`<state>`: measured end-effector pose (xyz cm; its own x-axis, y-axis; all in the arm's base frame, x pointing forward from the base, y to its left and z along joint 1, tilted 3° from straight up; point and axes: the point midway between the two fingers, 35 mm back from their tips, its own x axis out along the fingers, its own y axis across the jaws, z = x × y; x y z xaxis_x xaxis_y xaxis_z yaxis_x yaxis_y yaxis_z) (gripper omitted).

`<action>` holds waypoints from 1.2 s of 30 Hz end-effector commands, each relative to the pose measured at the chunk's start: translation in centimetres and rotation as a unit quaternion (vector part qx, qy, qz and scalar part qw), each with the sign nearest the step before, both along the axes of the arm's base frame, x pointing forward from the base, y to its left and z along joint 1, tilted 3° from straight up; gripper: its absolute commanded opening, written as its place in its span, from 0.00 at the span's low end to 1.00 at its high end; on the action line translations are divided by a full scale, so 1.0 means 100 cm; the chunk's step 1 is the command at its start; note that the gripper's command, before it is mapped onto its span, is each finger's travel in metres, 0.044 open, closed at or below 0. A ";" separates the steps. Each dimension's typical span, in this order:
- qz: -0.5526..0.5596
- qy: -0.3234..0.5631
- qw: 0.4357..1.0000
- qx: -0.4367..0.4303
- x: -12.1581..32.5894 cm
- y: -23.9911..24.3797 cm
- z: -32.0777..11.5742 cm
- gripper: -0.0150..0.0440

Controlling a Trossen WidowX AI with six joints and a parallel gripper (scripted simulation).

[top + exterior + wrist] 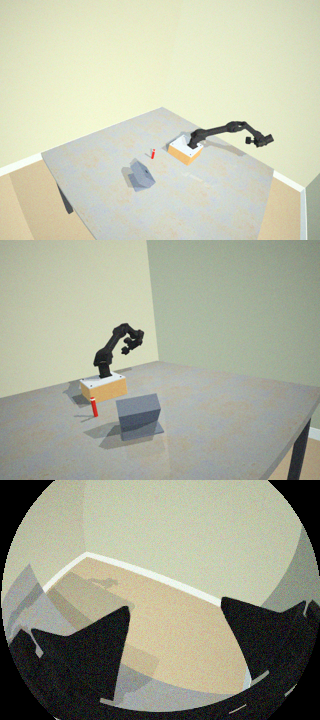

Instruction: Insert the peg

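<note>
Peg (pixel 94 407) on table (pixel 232 405), beside panel (pixel 138 411)

Bare test room/lab: one grey table (pixel 232 405), plain walls (pixel 64 304), arm (pixel 108 353) on small box base (pixel 105 389).

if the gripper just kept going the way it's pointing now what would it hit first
Nothing on the table, apparently: between the open gripper fingers the wrist view shows the table edge, then bare floor and wall. Depth is unclear.
</note>
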<state>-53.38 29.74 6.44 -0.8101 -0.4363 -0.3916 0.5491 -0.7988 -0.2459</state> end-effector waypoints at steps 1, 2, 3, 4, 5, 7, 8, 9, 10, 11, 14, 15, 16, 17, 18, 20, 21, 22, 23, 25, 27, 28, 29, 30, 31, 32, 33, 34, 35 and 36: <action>-0.001 0.000 1.000 -0.001 0.000 0.000 0.000 0.98; -0.003 -0.001 1.000 -0.003 0.002 0.002 0.002 1.00; -0.007 -0.003 1.000 -0.006 0.004 0.004 0.004 1.00; -0.012 -0.005 1.000 -0.010 0.006 0.007 0.007 1.00; -0.017 -0.007 1.000 -0.014 0.009 0.009 0.009 1.00; -0.028 -0.011 0.999 -0.021 0.015 0.016 0.014 1.00; -0.034 -0.013 0.999 -0.024 0.019 0.020 0.016 1.00; -0.041 -0.015 0.999 -0.026 0.022 0.025 0.017 1.00; -0.049 -0.017 0.998 -0.026 0.027 0.031 0.018 1.00; -0.056 -0.020 0.998 -0.026 0.032 0.037 0.018 1.00; -0.080 -0.026 0.996 -0.025 0.046 0.055 0.018 1.00; -0.088 -0.029 0.995 -0.025 0.051 0.061 0.018 1.00; -0.096 -0.031 0.995 -0.025 0.056 0.067 0.018 1.00; -0.104 -0.033 0.994 -0.024 0.062 0.073 0.018 1.00; -0.112 -0.036 0.993 -0.024 0.067 0.078 0.018 1.00; -0.127 -0.040 0.991 -0.024 0.078 0.089 0.018 1.00; -0.135 -0.042 0.990 -0.025 0.083 0.095 0.018 1.00; -0.143 -0.045 0.988 -0.025 0.088 0.100 0.018 1.00; -0.151 -0.047 0.987 -0.025 0.094 0.105 0.018 1.00; -0.166 -0.052 0.984 -0.026 0.105 0.115 0.018 1.00; -0.181 -0.056 0.981 -0.027 0.117 0.125 0.018 1.00; -0.189 -0.059 0.980 -0.028 0.123 0.129 0.018 1.00; -0.197 -0.061 0.978 -0.028 0.129 0.134 0.018 1.00; -0.204 -0.063 0.976 -0.029 0.135 0.139 0.018 1.00; -0.212 -0.065 0.975 -0.029 0.141 0.143 0.018 1.00; -0.220 -0.068 0.973 -0.030 0.147 0.148 0.018 1.00; -0.228 -0.070 0.971 -0.031 0.153 0.152 0.018 1.00; -0.235 -0.072 0.969 -0.032 0.160 0.156 0.018 1.00; -0.243 -0.075 0.967 -0.032 0.166 0.161 0.018 1.00; -0.251 -0.077 0.964 -0.033 0.173 0.165 0.018 1.00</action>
<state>-37.82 45.27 8.61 -0.8679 -0.0633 -0.4926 0.1559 -0.9764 -0.1493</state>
